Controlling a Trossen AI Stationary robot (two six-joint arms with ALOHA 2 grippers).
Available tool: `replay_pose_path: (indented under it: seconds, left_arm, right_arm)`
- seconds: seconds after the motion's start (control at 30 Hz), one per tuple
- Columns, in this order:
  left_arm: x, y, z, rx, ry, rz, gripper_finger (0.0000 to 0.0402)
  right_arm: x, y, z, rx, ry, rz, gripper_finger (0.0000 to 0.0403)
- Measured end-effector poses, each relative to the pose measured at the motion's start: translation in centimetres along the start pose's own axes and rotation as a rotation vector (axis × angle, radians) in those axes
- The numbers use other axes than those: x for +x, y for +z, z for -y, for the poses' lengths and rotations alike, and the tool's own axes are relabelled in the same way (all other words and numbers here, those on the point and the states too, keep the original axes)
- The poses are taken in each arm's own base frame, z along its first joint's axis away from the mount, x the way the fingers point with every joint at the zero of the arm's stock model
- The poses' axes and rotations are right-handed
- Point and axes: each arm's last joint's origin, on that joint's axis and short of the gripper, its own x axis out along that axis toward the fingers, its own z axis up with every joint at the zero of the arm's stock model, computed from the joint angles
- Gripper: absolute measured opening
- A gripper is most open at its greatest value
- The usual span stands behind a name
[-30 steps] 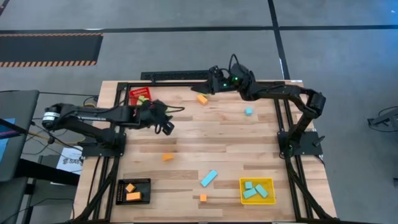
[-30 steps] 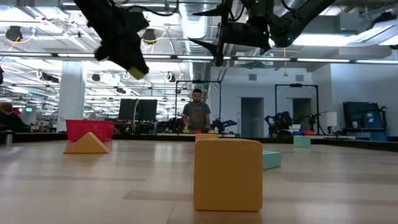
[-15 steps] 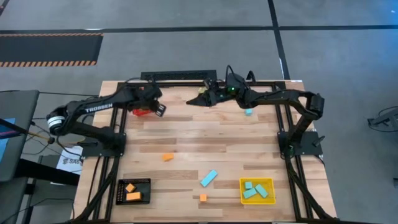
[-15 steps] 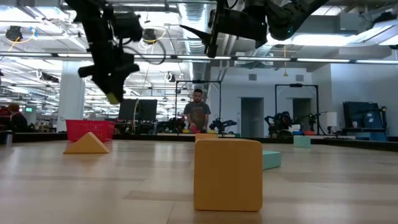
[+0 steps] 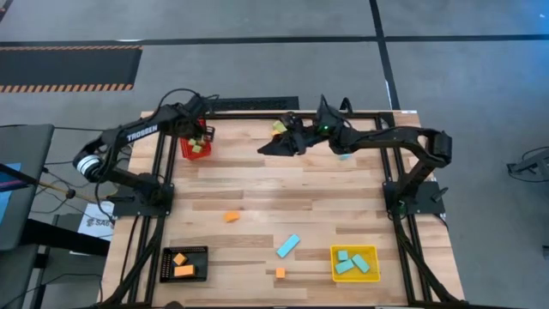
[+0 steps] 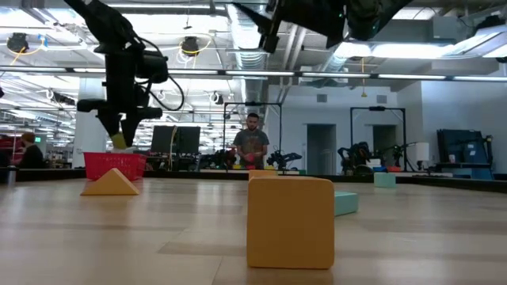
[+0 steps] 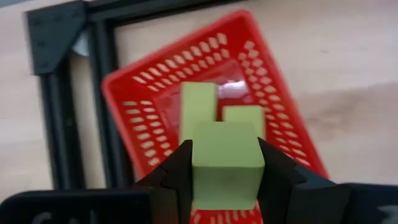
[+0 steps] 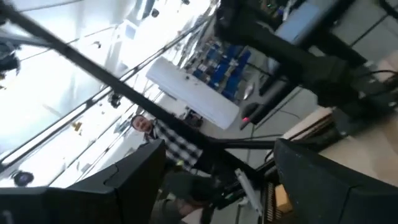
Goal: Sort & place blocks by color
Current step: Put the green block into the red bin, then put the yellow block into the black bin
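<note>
Bins hold most of the sorted pieces. The red bin [image 5: 196,142] sits at the far left corner of the tabletop [image 5: 283,202], and the left wrist view shows two light green blocks [image 7: 214,112] lying in it side by side. The left claw [image 7: 225,177] hangs directly over that bin, clenched on a third light green block [image 7: 226,163], which is held clear of the bin floor between the two dark fingers; the low view shows the same claw [image 6: 119,134] pointing straight down just above the red rim [image 6: 115,165].

The black bin [image 5: 184,263] stands at the near left corner with two orange blocks [image 5: 181,265] inside. The yellow bin [image 5: 355,263] at the near right holds three cyan blocks [image 5: 352,262] lying close together.

Loose on the bare wood are an orange block [image 5: 231,216] near the middle left, the long cyan bar [image 5: 288,245] between the black and yellow bins, a small orange cube [image 5: 280,273] just nearer than the bar, and a cyan cube [image 5: 343,155] partly hidden under the right arm.

The right claw [image 5: 268,148] reaches across the far edge of the tabletop, raised and tilted upward, its two fingers spread apart and released, with nothing between them in the right wrist view.
</note>
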Motion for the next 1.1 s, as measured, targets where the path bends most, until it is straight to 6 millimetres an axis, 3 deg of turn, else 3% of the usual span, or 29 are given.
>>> replay_pose_path:
  seconds: [0.27, 0.43, 0.57, 0.73, 0.83, 0.97, 1.1]
  left_arm:
    - [2.3, 0.6, -0.6, -0.043, 0.089, -0.056, 0.0113]
    - [2.7, 0.6, -0.4, -0.038, 0.104, -0.065, 0.0243]
    - [1.9, 1.0, -0.4, -0.012, 0.093, -0.044, 0.0335]
    - [-0.9, 2.3, 0.2, -0.003, -0.017, 0.059, 0.0381]
    - [-2.8, 2.3, 2.2, 0.101, -0.201, 0.162, 0.0384]
    - [-4.8, 1.1, 6.4, 0.383, -0.478, 0.277, 0.0385]
    - [-5.3, -0.6, 10.9, 0.603, -0.579, 0.387, 0.0386]
  right_arm:
    - [-1.5, 0.8, -4.1, -0.121, 0.049, -0.024, 0.0319]
    - [-3.4, 0.3, -6.0, -0.166, -0.121, -0.079, 0.0319]
    - [-5.6, -0.8, -7.2, -0.191, -0.347, -0.108, 0.0319]
    - [-8.3, -2.4, -7.5, -0.175, -0.709, -0.138, 0.0319]
    - [-9.3, -3.3, -7.1, -0.134, -0.869, -0.170, 0.0319]
    - [-9.6, -4.9, -7.1, -0.075, -0.973, -0.254, 0.0319]
    - [-9.1, -6.7, -7.5, -0.046, -1.058, -0.302, 0.0319]
